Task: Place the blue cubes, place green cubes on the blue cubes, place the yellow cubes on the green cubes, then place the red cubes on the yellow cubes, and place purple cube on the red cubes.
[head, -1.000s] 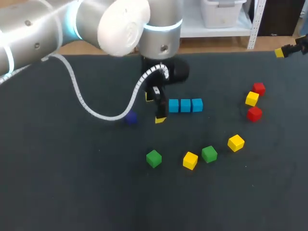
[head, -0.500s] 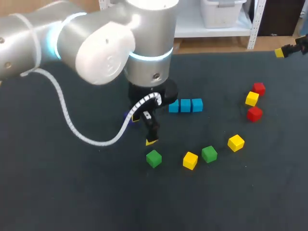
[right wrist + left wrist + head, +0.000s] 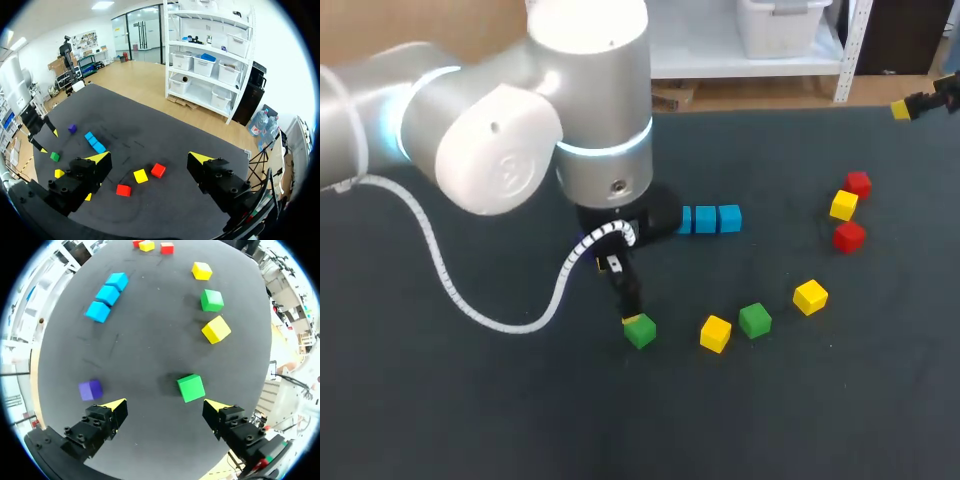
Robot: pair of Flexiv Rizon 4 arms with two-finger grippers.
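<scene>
Left gripper point(image 3: 165, 405) low over table point(image 3: 470, 400), fingers spread wide, gripping nothing. Purple cube point(image 3: 90, 389) just beside one fingertip, outside the gap. Green cube point(image 3: 190, 388) just ahead of tips, within the gap, nearer my other finger, untouched. Blue cubes point(image 3: 706, 219): three in touching row, flat on table, nothing on top. Further right, apart from each other: yellow cube point(image 3: 715, 333), second green cube point(image 3: 754, 320), second yellow cube point(image 3: 810, 296). Near right side: red cube point(image 3: 858, 184), third yellow cube point(image 3: 843, 205), second red cube point(image 3: 848, 236), close together. Right gripper point(image 3: 148, 157) high above far right corner, fingers apart, empty.
</scene>
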